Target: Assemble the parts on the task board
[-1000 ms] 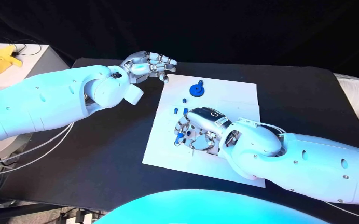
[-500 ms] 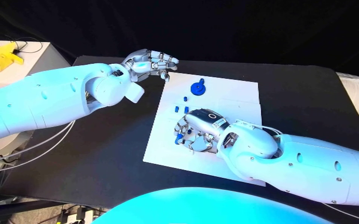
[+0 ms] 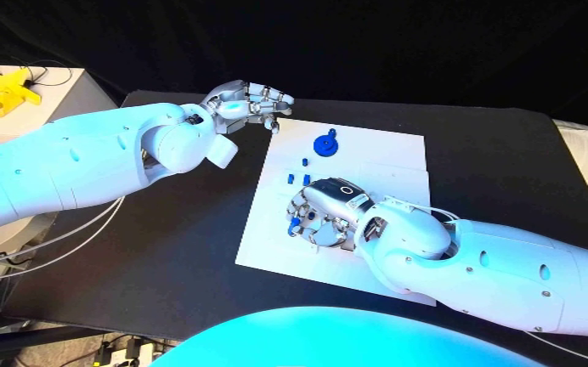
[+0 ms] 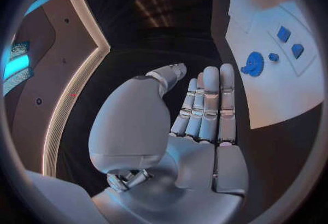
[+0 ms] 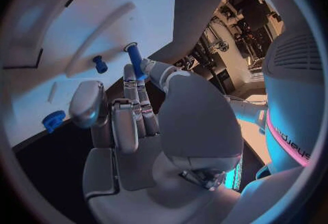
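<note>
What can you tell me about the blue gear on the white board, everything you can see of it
The blue gear is a small round piece with a toothed rim and a darker hub in its middle, in what looks like plastic. It lies flat on the far part of the white task board, with smaller blue parts lying apart from it on the near side. Nothing touches it: the left hand is off the board's far left corner, and the right hand is over the board's near part.

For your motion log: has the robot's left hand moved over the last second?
No. The left hand hovers at the same spot beside the task board's far left corner, above the black table.
</note>
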Available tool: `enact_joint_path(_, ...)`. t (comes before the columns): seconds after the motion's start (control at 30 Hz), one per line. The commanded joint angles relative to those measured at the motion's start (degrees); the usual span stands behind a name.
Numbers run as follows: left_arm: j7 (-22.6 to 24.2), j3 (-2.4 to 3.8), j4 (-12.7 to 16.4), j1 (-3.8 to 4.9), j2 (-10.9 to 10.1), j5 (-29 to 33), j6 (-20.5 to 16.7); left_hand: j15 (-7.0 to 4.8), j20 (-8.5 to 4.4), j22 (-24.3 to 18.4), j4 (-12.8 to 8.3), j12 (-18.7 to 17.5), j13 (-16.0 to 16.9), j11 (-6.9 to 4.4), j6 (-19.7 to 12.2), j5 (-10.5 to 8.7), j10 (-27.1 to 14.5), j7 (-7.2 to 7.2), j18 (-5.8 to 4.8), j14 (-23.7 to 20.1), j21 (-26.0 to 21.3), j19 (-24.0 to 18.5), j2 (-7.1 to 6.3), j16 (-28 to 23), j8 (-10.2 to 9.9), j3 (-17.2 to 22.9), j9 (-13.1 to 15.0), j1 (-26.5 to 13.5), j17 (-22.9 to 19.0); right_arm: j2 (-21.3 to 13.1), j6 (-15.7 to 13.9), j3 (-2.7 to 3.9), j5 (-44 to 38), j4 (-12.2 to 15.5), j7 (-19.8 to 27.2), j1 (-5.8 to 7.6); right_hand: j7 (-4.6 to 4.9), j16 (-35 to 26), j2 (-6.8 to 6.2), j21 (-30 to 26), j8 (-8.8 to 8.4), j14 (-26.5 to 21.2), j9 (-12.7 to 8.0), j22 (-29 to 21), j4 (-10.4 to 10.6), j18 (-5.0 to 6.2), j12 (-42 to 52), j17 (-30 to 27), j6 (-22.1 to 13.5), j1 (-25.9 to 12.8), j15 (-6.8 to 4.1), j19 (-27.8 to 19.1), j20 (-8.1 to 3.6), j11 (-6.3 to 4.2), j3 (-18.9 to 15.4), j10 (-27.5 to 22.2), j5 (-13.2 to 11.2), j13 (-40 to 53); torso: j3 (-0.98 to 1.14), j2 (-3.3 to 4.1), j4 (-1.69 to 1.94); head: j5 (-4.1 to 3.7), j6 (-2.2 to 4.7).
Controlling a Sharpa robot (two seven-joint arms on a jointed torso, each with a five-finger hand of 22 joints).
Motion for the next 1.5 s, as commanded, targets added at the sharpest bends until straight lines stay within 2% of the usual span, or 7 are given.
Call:
enact_joint_path(0.03,0.2,0.02,0.1,0.01,0.0,-0.2,1.2,0.26,0.18,-0.1,0.1,0.2,0.1,-0.01,-0.5,-0.18,-0.5,0.94,0.34,0.0,-0.1,0.4,0.18,0.3,0.2,-0.4,0.0,0.6,0.1,0.1,0.6,-0.01,-1.7,-0.3,-0.8,-0.10,-0.16,0.0,0.09,-0.4,0.40,2.8,0.1,-0.1,0.0,-0.43,0.0,0.2,0.1,-0.3,-0.12,-0.2,0.03,-0.16,0.3,0.6,0.3,0.1,0.04,0.02,-0.01,-0.01,0.00)
enact_joint_path(0.47,0.2,0.02,0.1,0.01,0.0,-0.2,1.2,0.26,0.18,-0.1,0.1,0.2,0.1,-0.01,-0.5,-0.18,-0.5,0.94,0.34,0.0,-0.1,0.4,0.18,0.3,0.2,-0.4,0.0,0.6,0.1,0.5,4.8,-0.21,-2.4,-0.8,-1.5,-0.14,-0.12,-0.1,-0.04,-0.5,0.42,2.8,0.1,-0.1,-0.1,-0.40,-0.1,0.0,0.0,-0.6,-0.10,-0.3,0.05,-0.11,0.3,0.7,0.0,0.1,0.03,-0.03,-0.06,0.04,0.00)
enact_joint_path(0.67,0.2,0.01,0.1,0.01,0.0,-0.2,1.2,0.26,0.18,-0.1,0.1,0.2,0.1,-0.01,-0.5,-0.18,-0.5,0.94,0.34,0.0,-0.1,0.4,0.18,0.3,0.2,-0.4,0.0,0.6,0.1,0.7,5.0,-0.33,-2.5,-0.8,-1.3,-0.16,-0.07,-0.2,-0.19,-1.0,0.34,2.7,0.1,-0.6,-0.1,-0.27,-0.3,-0.3,-0.2,-0.7,-0.06,-0.6,0.08,-0.06,0.3,0.6,-0.3,0.0,0.02,-0.01,-0.03,-0.01,0.00)
enact_joint_path(0.87,0.1,0.01,0.0,0.01,0.0,-0.2,1.2,0.28,0.20,-0.1,0.1,0.4,0.1,0.01,-0.6,-0.18,-0.7,0.95,0.33,0.0,-0.2,0.4,0.20,0.4,0.4,-0.4,0.0,0.6,0.1,0.7,3.7,-0.42,-2.0,-1.0,-0.2,-0.18,1.18,-0.6,-1.48,-2.7,-1.27,2.4,-0.4,-2.0,-0.2,0.00,-2.4,-1.1,-3.2,-1.8,0.85,-1.6,0.65,1.08,0.8,-2.0,-0.5,-0.5,0.00,-0.04,-0.02,0.01,0.00)
enact_joint_path(0.93,0.1,0.01,0.0,0.01,0.0,-0.2,1.2,0.28,0.20,-0.1,0.1,0.4,0.1,0.01,-0.6,-0.18,-0.7,0.95,0.33,0.0,-0.2,0.4,0.20,0.4,0.4,-0.4,0.0,0.6,0.1,0.6,3.1,-0.45,-1.8,-1.0,0.5,-0.19,1.90,-0.8,-3.20,-4.9,-2.43,2.3,-0.9,-3.9,-0.2,0.39,-3.6,-1.6,-5.3,-2.8,1.68,-2.9,1.34,2.06,-0.2,-4.8,0.9,-0.7,0.00,-0.04,-0.05,0.03,0.00)
enact_joint_path(1.07,0.1,0.01,0.0,0.01,0.0,-0.2,1.3,0.28,0.20,-0.1,0.1,0.4,0.1,0.01,-0.6,-0.18,-0.7,0.95,0.33,0.0,-0.2,0.4,0.20,0.4,0.4,-0.4,0.0,0.6,0.1,0.5,1.9,-0.49,-1.4,-0.9,1.4,-0.19,1.92,-1.8,-4.04,-8.7,-3.69,1.3,-1.4,-7.0,-0.3,1.24,-3.8,-3.9,-7.6,-3.0,2.16,-5.2,2.07,2.50,-3.2,-8.8,0.2,-0.6,0.01,-0.04,-0.04,-0.06,0.00)
enact_joint_path(1.5,-0.2,0.01,0.0,0.01,0.0,-0.2,1.6,0.29,0.21,-0.1,0.2,0.5,0.1,0.03,-0.7,-0.18,-0.8,0.96,0.33,0.0,-0.2,0.4,0.18,0.4,0.5,-0.5,0.0,0.5,0.1,-0.5,-2.6,-0.53,-0.9,-0.3,2.2,-0.19,2.32,-2.3,-1.27,-13.5,-4.92,-0.4,-2.1,-10.2,1.1,2.05,2.5,-6.2,-9.6,1.0,2.87,-7.8,2.82,3.16,-14.6,-16.2,0.9,0.2,0.05,-0.03,-0.06,-0.30,0.00)
